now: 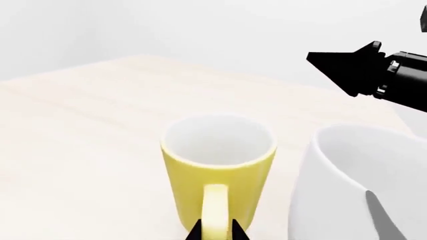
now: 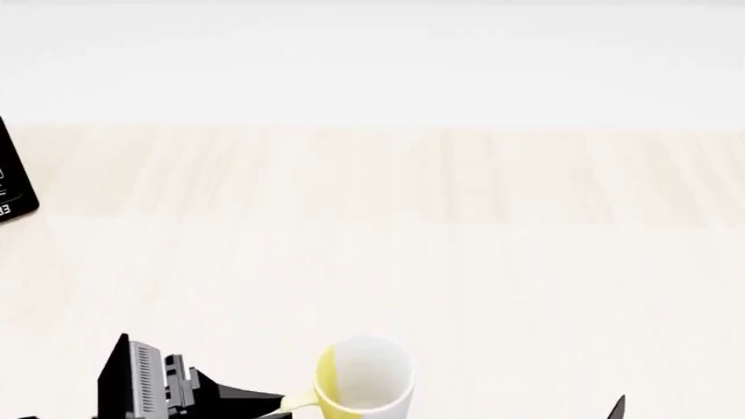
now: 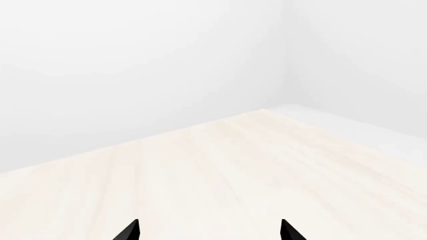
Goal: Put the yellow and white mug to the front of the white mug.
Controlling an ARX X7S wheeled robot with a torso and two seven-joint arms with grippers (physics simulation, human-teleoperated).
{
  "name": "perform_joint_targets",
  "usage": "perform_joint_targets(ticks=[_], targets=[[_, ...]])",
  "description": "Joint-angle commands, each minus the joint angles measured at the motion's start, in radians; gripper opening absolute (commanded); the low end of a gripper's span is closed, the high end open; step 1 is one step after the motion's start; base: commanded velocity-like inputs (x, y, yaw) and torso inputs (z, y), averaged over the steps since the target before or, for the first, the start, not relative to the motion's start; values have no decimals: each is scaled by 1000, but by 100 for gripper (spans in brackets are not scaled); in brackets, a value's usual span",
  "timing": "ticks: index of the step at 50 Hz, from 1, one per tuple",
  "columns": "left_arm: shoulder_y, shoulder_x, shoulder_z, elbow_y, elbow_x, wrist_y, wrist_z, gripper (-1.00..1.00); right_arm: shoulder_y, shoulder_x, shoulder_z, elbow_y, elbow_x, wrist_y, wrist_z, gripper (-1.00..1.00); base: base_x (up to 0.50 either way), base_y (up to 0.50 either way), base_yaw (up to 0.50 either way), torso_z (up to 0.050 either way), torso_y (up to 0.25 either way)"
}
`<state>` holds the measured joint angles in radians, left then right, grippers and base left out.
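The yellow and white mug (image 1: 217, 165) stands upright on the light wood table, its yellow handle turned toward my left gripper (image 1: 215, 232). The two black fingertips (image 1: 193, 233) press on either side of the handle. In the head view the mug (image 2: 363, 380) is at the bottom centre, with the left gripper (image 2: 265, 403) at its handle. The white mug (image 1: 360, 185) stands close beside it, apart from it, and is out of the head view. My right gripper (image 3: 208, 231) is open and empty over bare table. It also shows in the left wrist view (image 1: 333, 64), above and beyond the white mug.
The light wood table (image 2: 466, 227) stretches far ahead to a white wall. A black object (image 2: 14, 179) sits at the table's left edge. One tip of the right gripper (image 2: 619, 407) shows at the bottom right of the head view.
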<state>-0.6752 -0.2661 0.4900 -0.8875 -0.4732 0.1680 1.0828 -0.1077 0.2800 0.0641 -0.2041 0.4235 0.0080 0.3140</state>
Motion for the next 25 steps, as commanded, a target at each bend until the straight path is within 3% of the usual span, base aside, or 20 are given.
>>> perform_joint_targets(ticks=[1, 25], targets=[[31, 5, 65, -16, 22, -9, 2, -100, -1, 3, -2, -1, 3, -2, 3, 100, 0, 0, 0, 0, 0], [20, 12, 62, -50, 18, 12, 1, -100, -4, 10, -8, -4, 8, -5, 9, 100, 0, 0, 0, -1, 0]])
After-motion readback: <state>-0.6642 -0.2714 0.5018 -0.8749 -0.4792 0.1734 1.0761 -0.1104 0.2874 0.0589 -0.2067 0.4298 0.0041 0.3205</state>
